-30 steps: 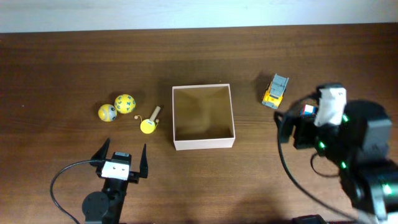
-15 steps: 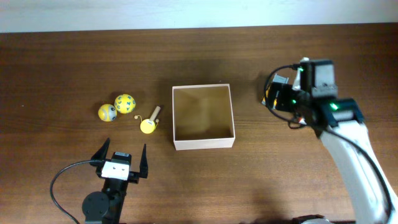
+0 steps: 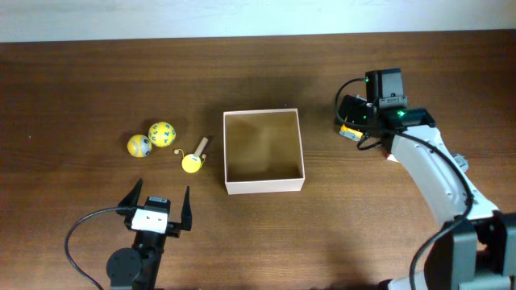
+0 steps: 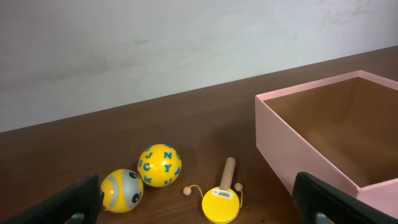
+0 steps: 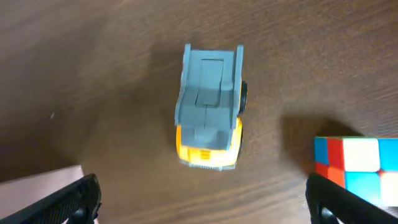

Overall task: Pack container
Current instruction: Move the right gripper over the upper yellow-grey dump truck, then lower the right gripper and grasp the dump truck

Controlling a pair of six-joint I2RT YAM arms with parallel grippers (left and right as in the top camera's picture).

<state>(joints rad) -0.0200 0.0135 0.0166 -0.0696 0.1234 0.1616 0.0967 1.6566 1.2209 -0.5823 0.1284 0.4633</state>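
Brown wooden counter, one square container at its middle: white walls, tan inside, nothing in it yet.

Right arm reaches in from the container's right. Its pincer hangs over the ground just off the container's far right corner, fingers wide apart and holding nothing.

Left pincer sits off the container's near left corner, also spread and empty, facing the toys on that side.

Toy truck, grey bed and yellow cab, stands on the counter right of the container, between the right pincer's fingers in the wrist view. It is not touched, as far as I can tell.

Colour cube lies just beyond the truck, further from the container.

Two yellow balls touch each other well left of the container; a small yellow paddle toy lies between them and the container's left wall.

Step, by my reading: approach for the first pick — the truck. Next move calls for a straight descent, with the fingers closing across the truck's narrow sides and clear of the cube, then a lift and carry over the container's right wall.
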